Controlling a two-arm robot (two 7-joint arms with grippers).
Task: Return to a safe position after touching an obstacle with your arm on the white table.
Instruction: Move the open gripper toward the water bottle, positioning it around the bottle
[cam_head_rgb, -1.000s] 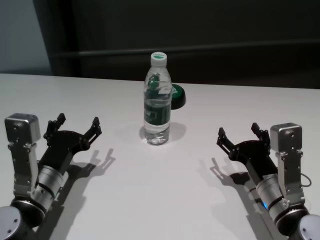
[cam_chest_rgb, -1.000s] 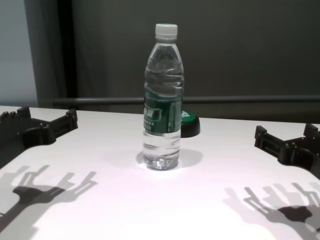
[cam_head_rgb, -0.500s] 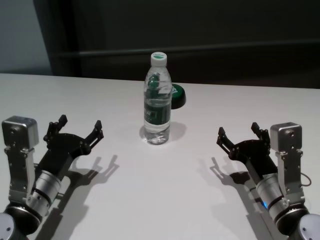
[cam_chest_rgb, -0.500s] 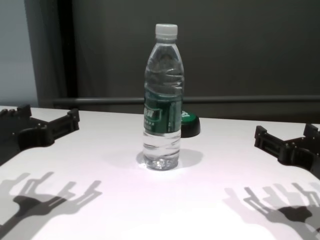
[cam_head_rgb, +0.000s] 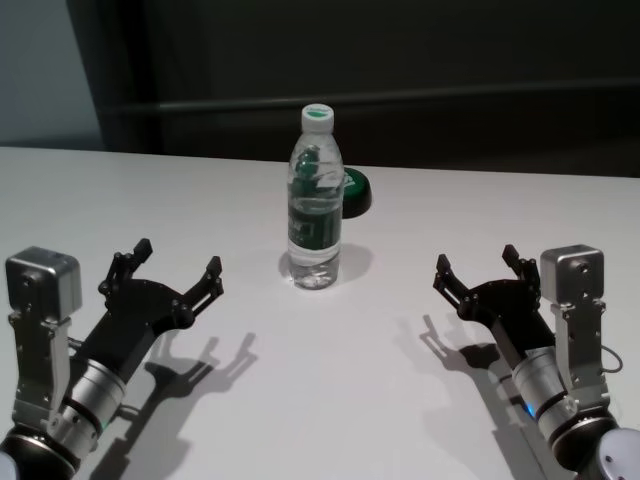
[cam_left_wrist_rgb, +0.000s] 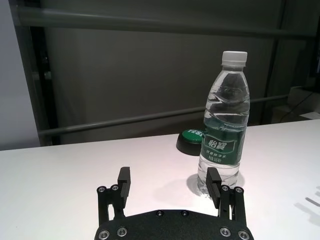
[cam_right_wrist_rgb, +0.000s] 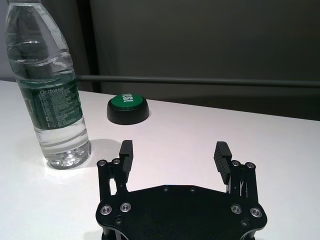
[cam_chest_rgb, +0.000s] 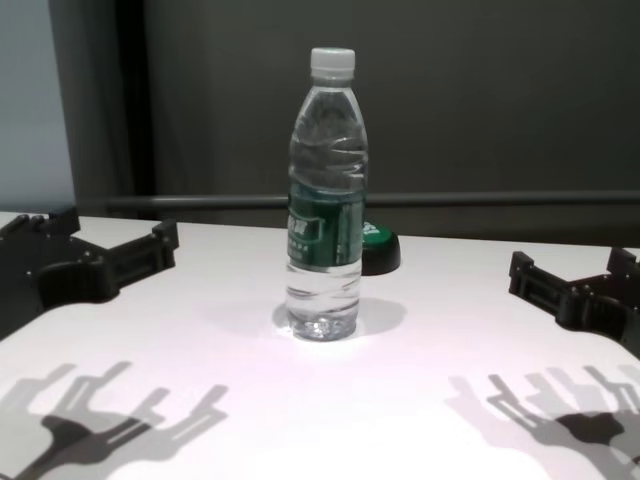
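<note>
The obstacle, a tall clear water bottle (cam_head_rgb: 315, 200) with a white cap and dark green label, stands upright at the middle of the white table (cam_head_rgb: 330, 380). It also shows in the chest view (cam_chest_rgb: 325, 200), the left wrist view (cam_left_wrist_rgb: 225, 125) and the right wrist view (cam_right_wrist_rgb: 52, 90). My left gripper (cam_head_rgb: 175, 270) is open and empty, raised above the table to the bottle's near left, apart from it. Its fingers (cam_left_wrist_rgb: 124, 182) point toward the bottle. My right gripper (cam_head_rgb: 478, 268) is open and empty, parked at the near right.
A small low black-and-green round object (cam_head_rgb: 354, 192) sits just behind the bottle, also in the right wrist view (cam_right_wrist_rgb: 128, 108). A dark wall with a rail (cam_chest_rgb: 480, 200) runs behind the table's far edge. The arms cast shadows on the near tabletop.
My left gripper has moved right toward the bottle and a little higher; its shadow shifted right too. The right arm and the bottle have not moved.
</note>
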